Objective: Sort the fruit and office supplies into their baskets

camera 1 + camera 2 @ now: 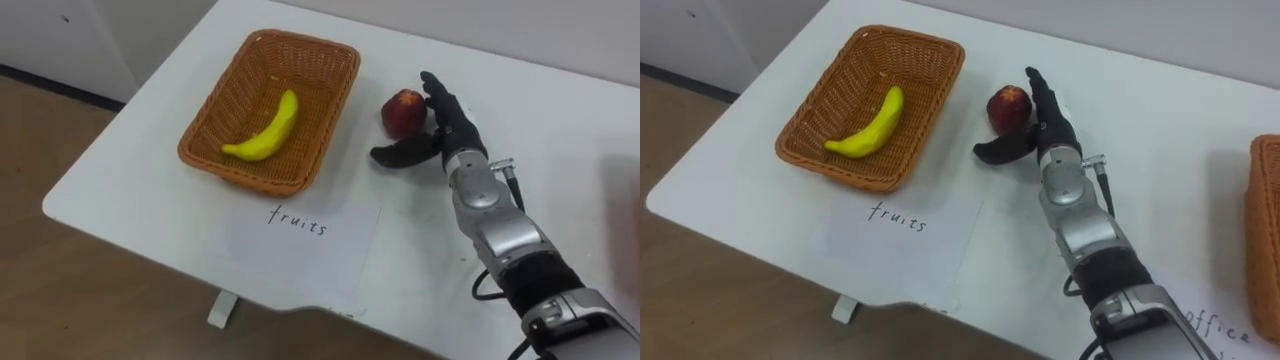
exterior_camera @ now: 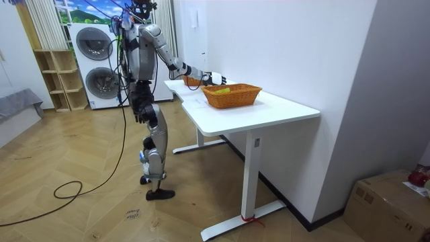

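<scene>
Banana (image 1: 265, 130) lay in the wicker basket (image 1: 240, 175) at the left of the white table (image 1: 120, 190), a paper label (image 1: 300, 235) on its near side. Just right sat a red apple (image 1: 403, 112). The right hand (image 1: 450, 125) reached in from the near right. It was open and gripped nothing, with straight fingers beside the apple and the thumb spread across its near side.

Right robot hand (image 1: 450, 128), fingers straight, rests against apple (image 1: 403, 112).
</scene>
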Robot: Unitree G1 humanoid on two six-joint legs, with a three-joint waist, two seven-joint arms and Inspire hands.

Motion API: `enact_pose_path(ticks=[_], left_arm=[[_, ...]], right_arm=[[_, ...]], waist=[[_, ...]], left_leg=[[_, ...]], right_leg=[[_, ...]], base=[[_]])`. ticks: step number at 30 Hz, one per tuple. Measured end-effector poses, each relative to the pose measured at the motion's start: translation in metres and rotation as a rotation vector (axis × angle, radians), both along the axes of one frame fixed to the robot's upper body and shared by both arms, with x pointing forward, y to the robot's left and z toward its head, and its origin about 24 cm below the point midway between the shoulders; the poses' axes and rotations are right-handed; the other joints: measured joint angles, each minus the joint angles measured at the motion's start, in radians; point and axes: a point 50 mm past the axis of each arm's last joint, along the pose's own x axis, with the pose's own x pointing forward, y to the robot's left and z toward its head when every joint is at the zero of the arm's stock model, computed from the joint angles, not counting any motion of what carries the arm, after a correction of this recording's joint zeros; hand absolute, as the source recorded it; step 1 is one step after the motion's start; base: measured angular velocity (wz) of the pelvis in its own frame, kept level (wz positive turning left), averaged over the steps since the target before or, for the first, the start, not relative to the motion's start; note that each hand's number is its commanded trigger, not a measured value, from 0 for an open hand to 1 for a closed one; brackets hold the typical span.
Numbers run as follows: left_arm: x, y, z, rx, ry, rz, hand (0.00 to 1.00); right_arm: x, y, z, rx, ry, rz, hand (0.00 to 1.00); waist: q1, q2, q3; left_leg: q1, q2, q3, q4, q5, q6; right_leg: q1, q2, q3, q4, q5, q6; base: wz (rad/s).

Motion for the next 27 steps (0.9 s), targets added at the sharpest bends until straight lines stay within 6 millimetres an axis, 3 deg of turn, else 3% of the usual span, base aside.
enact_pose_path(ticks=[4, 15, 27], left_arm=[[-0.003, 0.000, 0.000, 0.000, 0.010, 0.002, 0.00], [-0.003, -0.003, -0.001, -0.023, 0.019, -0.022, 0.00], [-0.003, -0.005, -0.003, -0.025, 0.045, -0.058, 0.00]], right_arm=[[0.000, 0.000, 0.001, -0.005, -0.014, -0.006, 0.00], [0.012, 0.002, 0.020, -0.074, -0.076, -0.003, 0.00], [0.016, -0.001, 0.023, -0.091, -0.070, -0.010, 0.00]], waist=[[0.001, 0.000, 0.0058], [0.006, 0.001, 0.0069], [0.026, -0.003, 0.0092]], left_leg=[[-0.002, 0.000, -0.003, 0.001, 0.000, 0.000], [-0.054, -0.003, 0.001, 0.019, 0.004, 0.002], [-0.054, -0.003, 0.009, 0.019, 0.005, 0.003]], right_leg=[[-0.001, -0.001, -0.001, 0.001, 0.000, 0.000], [-0.061, -0.008, -0.005, 0.018, 0.000, -0.001], [-0.061, -0.012, -0.016, 0.020, 0.000, 0.000]], base=[[0.00], [-0.01], [0.00]])
